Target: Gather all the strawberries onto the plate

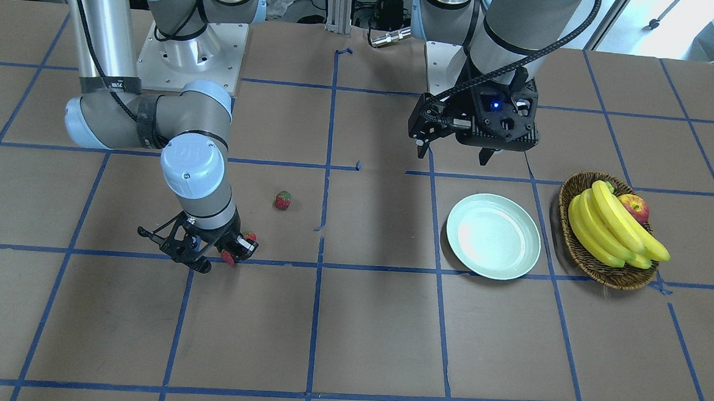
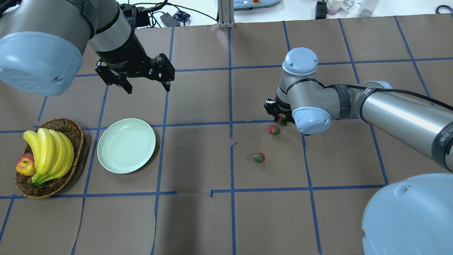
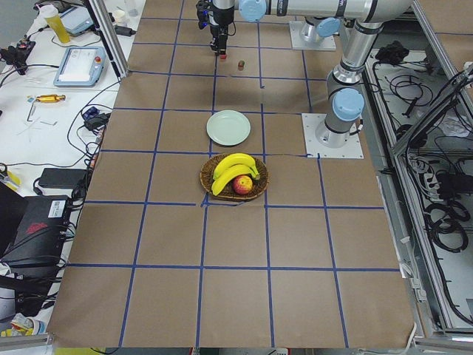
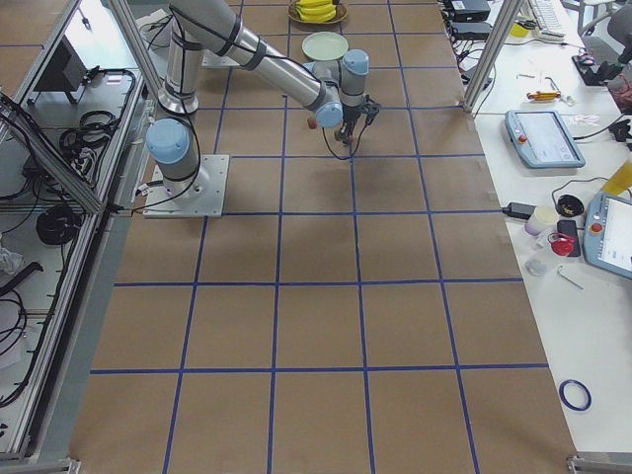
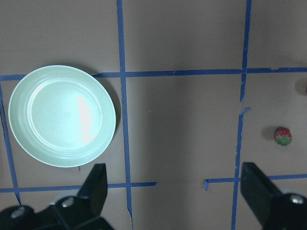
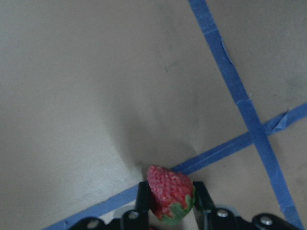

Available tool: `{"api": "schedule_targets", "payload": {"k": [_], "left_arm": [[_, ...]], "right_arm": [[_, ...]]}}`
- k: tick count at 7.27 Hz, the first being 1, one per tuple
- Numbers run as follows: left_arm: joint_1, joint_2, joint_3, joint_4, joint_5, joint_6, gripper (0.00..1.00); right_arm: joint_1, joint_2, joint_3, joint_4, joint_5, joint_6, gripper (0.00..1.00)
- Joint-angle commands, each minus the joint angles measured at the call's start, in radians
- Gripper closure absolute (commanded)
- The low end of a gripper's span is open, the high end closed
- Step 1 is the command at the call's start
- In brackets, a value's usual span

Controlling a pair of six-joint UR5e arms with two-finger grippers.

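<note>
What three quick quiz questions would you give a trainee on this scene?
1. True or false: the plate already holds a strawberry.
2. Which gripper is shut on a strawberry? A left gripper, B right gripper, C neither.
3. How many strawberries lie loose on the table?

Key
1. False: the plate is bare.
2. B: its fingers clamp the berry on both sides in the right wrist view.
3. Two: one close beside the right gripper, one farther off toward the robot.
</note>
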Motion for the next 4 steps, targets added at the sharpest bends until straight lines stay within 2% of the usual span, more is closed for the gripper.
{"api": "schedule_targets", "payload": {"k": [1,2,3,4], "left_arm": [[0.0,0.001,0.0,0.0,0.0,0.0,0.0],[0.0,0.001,0.0,0.0,-0.002,0.0,0.0],[-0.002,0.001,0.0,-0.001,0.0,0.0,0.0],[0.0,0.001,0.0,-0.002,0.0,0.0,0.0]], "right_arm": [[0.005,-0.012,-0.123,0.072,0.066,-0.038,1.0],[0.026,-0.023,-0.161,0.105,0.179,-0.044,1.0],[0.114,-0.019,-0.16,0.096,0.187,-0.027,1.0],[0.206,-0.007,-0.148,0.094,0.149,0.005,1.0]]}}
